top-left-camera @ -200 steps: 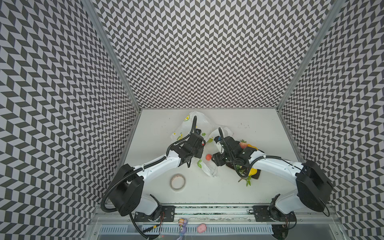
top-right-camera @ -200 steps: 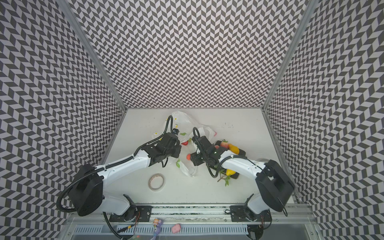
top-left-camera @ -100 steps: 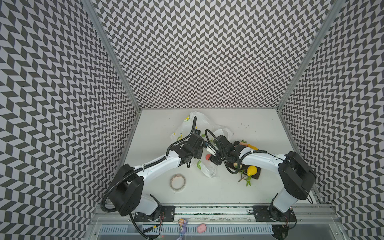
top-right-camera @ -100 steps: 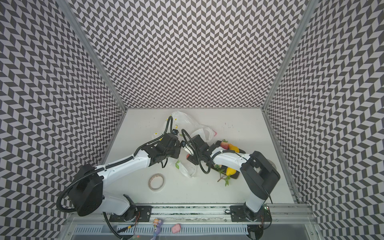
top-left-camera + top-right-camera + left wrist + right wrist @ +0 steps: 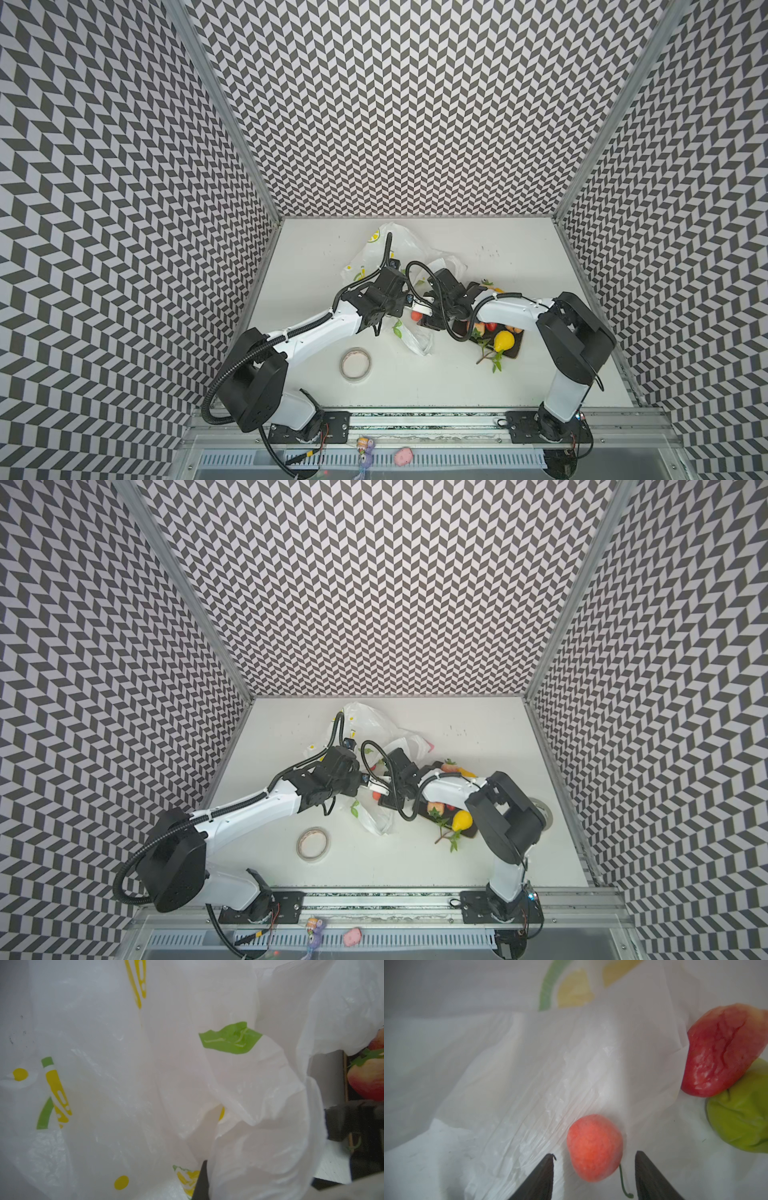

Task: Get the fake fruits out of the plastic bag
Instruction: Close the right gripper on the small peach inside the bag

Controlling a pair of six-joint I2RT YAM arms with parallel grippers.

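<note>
Both top views are bright, evenly lit and sharp, with only faint soft shadows on the matte white tabletop [image 5: 415, 386] and the chevron-patterned walls [image 5: 395, 104] splaying toward the edges. The wrist views are soft-focused: the thin crinkly white lemon-printed plastic bag [image 5: 124, 1064] looks milky with small glints, and the small round orange-red plastic fruit [image 5: 593, 1147] is blurred.

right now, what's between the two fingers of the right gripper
A small red fruit with a green stem, in the right wrist view. The fingers of the right gripper stand open either side of it.
</note>
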